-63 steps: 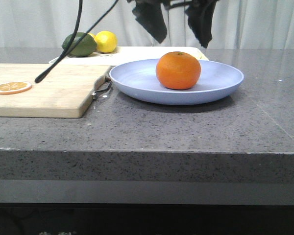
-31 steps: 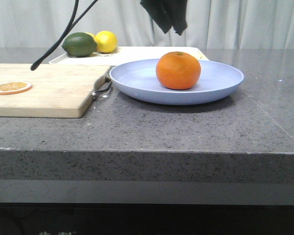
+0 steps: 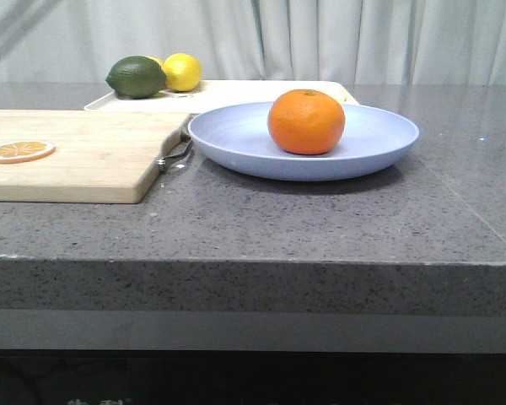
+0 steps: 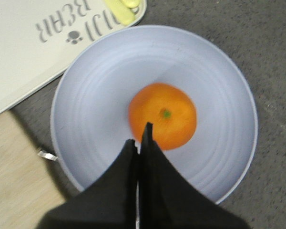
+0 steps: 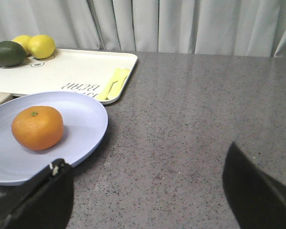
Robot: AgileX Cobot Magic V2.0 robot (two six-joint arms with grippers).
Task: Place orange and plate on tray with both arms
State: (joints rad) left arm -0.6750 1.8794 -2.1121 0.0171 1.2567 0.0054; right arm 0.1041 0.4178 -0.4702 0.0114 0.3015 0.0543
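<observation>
The orange (image 3: 306, 122) sits in the middle of the lavender-blue plate (image 3: 379, 148) on the grey counter. It also shows in the left wrist view (image 4: 169, 107) and the right wrist view (image 5: 37, 127). The cream-white tray (image 3: 261, 91) lies just behind the plate (image 4: 95, 95). My left gripper (image 4: 139, 136) hangs high above the orange, its fingers pressed together and empty. My right gripper (image 5: 145, 164) is open and empty over bare counter, to the right of the plate (image 5: 86, 124). Neither gripper shows in the front view.
A wooden cutting board (image 3: 93, 156) with an orange slice (image 3: 18, 151) lies left of the plate. A green fruit (image 3: 137, 76) and a lemon (image 3: 181, 71) sit at the tray's far left. A pale yellow fork (image 5: 112, 83) lies on the tray (image 5: 76, 67).
The dark gripper seen above the plate in the front view has risen out of that view, but its cable still shows at the top left. The orange and plate have not moved.
</observation>
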